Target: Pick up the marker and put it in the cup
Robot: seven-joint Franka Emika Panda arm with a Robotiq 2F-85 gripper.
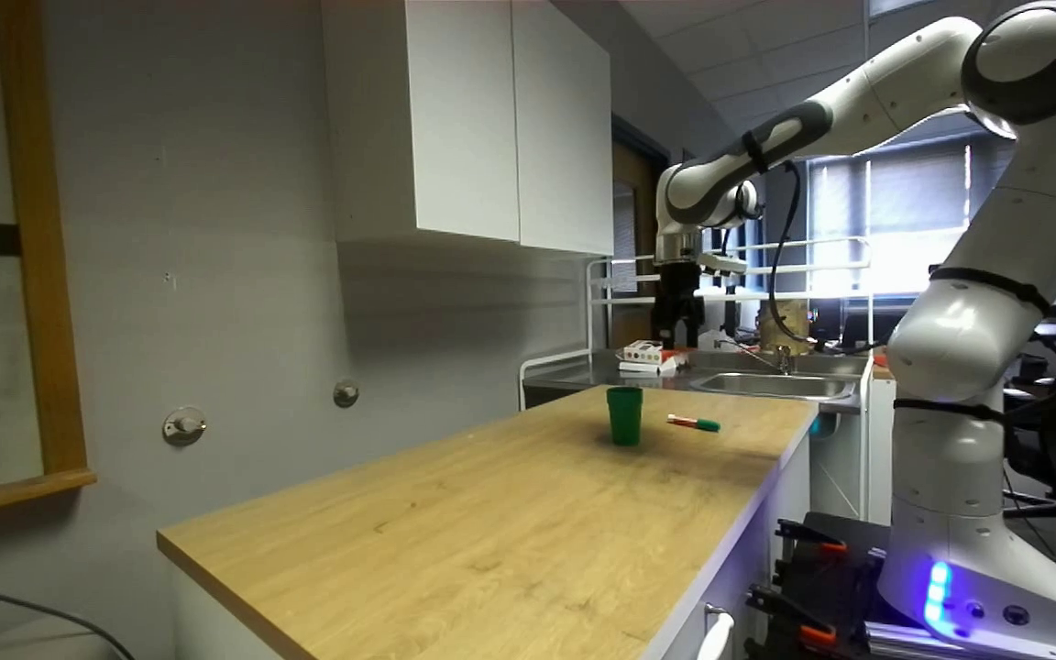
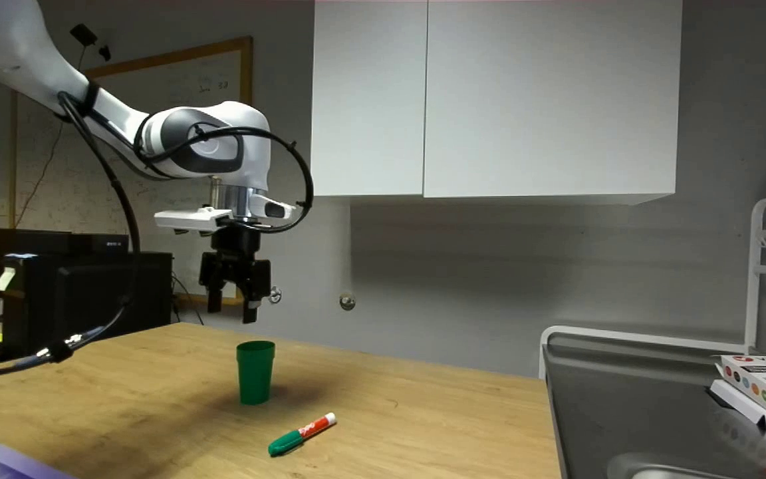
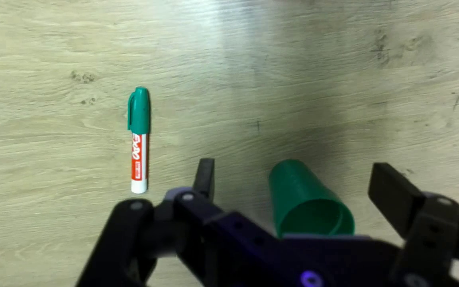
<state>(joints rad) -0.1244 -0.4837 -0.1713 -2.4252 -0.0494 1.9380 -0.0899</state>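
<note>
The marker has a green cap and a white and red body. It lies on the wooden counter in both exterior views [image 1: 695, 423] [image 2: 302, 434] and left of the fingers in the wrist view [image 3: 139, 137]. The green cup stands upright near it in both exterior views [image 1: 624, 418] [image 2: 255, 374]. In the wrist view the cup [image 3: 297, 189] appears between the fingers, its near rim hidden by the gripper body. My gripper [image 3: 293, 167] is open and empty. It hangs above the cup with its fingers down in an exterior view [image 2: 232, 311], touching neither thing.
The wooden counter [image 1: 455, 522] meets a metal counter with a sink [image 1: 771, 386]. Boxes [image 2: 762, 386] lie on that counter beside a white rack [image 2: 755, 279]. White wall cabinets [image 2: 496, 100] hang over the back of the counter. Dark equipment [image 2: 90, 293] stands behind the arm.
</note>
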